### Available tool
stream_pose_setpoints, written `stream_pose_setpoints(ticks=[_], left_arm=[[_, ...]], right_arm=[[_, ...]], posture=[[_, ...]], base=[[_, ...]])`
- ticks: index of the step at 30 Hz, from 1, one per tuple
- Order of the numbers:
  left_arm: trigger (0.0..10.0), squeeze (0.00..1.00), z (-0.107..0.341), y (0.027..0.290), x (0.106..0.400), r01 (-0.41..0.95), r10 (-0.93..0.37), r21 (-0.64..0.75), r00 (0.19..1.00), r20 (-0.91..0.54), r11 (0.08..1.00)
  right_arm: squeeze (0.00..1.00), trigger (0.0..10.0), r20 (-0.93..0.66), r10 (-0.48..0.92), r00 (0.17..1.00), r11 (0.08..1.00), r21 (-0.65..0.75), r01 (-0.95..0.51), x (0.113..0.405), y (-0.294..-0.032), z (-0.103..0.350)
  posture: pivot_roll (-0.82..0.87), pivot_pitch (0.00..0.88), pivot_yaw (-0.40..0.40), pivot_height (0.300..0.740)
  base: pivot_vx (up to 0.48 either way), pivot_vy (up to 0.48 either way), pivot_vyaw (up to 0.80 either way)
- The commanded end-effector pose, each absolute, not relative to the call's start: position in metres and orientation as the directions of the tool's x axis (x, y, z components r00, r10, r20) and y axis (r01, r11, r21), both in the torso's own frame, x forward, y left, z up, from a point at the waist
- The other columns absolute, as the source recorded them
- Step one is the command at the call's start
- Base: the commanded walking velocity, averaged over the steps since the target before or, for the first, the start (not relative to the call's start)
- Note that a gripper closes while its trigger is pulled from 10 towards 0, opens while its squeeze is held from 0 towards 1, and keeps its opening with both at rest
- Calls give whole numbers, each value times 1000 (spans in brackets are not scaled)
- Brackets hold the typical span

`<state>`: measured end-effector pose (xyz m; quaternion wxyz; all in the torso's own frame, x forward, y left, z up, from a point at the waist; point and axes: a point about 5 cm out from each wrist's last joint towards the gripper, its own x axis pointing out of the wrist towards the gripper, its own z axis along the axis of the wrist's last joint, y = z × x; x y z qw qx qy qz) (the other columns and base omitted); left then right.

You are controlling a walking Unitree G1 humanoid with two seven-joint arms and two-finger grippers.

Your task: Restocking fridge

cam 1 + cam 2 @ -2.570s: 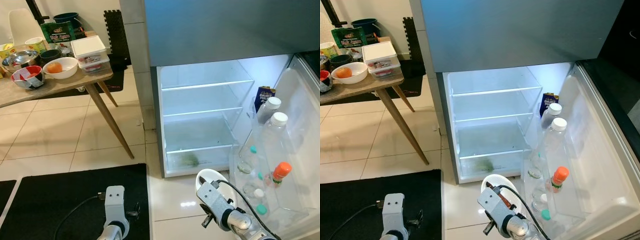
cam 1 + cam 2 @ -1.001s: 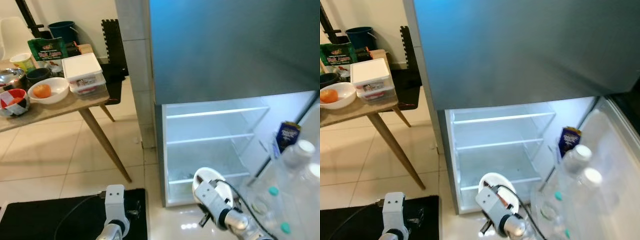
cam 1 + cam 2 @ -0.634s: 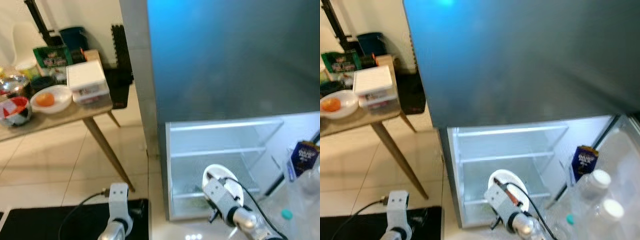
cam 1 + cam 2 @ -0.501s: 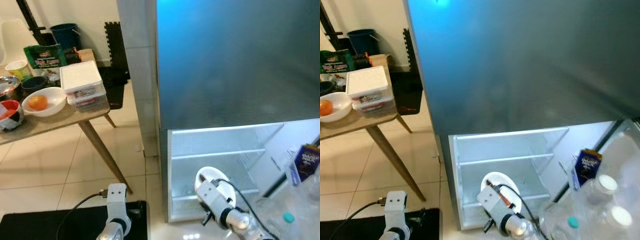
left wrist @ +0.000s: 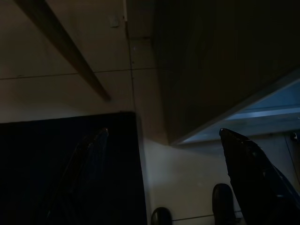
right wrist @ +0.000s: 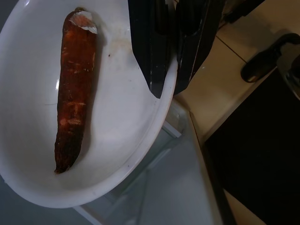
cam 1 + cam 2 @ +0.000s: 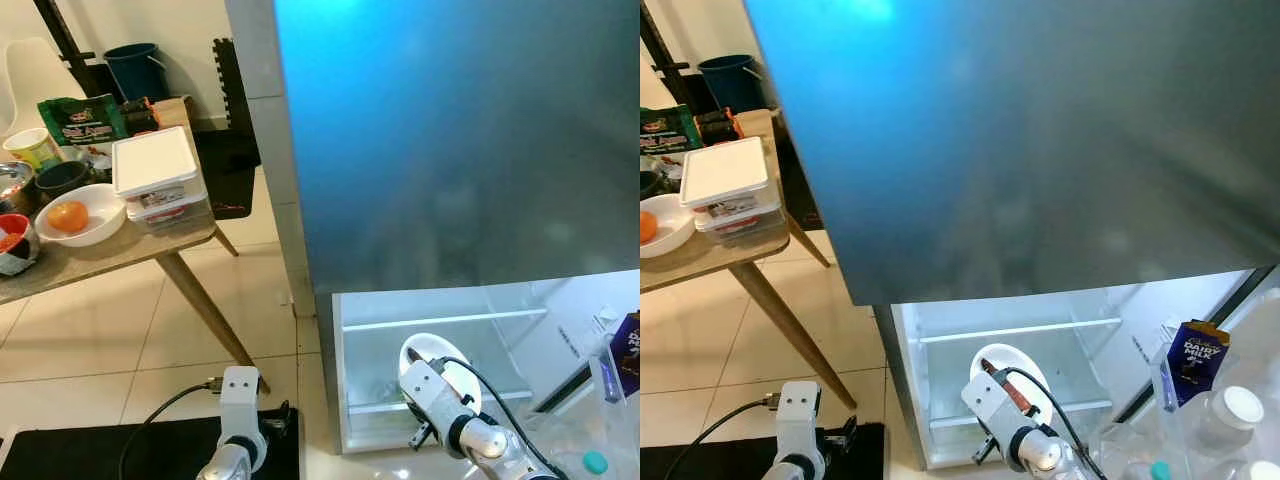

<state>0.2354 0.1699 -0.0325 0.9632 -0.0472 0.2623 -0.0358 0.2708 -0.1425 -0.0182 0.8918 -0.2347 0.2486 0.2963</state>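
One rough carrot [image 6: 73, 93], glossy round plate [image 6: 122, 131]

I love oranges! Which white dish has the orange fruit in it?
The white bowl on the wooden table. The white plate in the right gripper carries a long reddish-brown vegetable instead.

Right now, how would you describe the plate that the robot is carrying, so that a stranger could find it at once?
Look at the open fridge with its lit, bare shelves. In front of its lower shelves, the right gripper pinches the rim of a round white plate. One long orange-brown carrot lies on it, and no other dish is near the fridge.
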Motion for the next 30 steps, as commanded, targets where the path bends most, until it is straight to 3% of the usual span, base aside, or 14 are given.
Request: stream_pose_setpoints(ticks=[1, 6, 17, 30], left_arm=[[10000, 0, -37, 169, 229, 64, -106, -98, 848, -519, 993], [10000, 0, -37, 167, 229, 84, -121, -93, 844, -523, 992], [10000, 0, -38, 167, 229, 74, -105, -80, 844, -526, 994], [10000, 0, -38, 172, 229, 23, -68, -92, 849, -525, 995]], right_arm=[[0, 10000, -600, 407, 689, 712, -264, -651, 265, -143, -23], [0, 10000, -602, 400, 691, 712, -270, -648, 265, -145, -23], [0, 10000, -603, 398, 691, 709, -276, -649, 264, -147, -24], [0, 10000, -596, 405, 693, 708, -275, -650, 266, -144, -22]], posture=[[49, 90, 38, 740], [40, 92, 42, 740], [36, 91, 36, 740], [45, 94, 29, 740]], base=[[0, 0, 0], [0, -128, 0], [0, -480, 0], [0, 0, 0]])
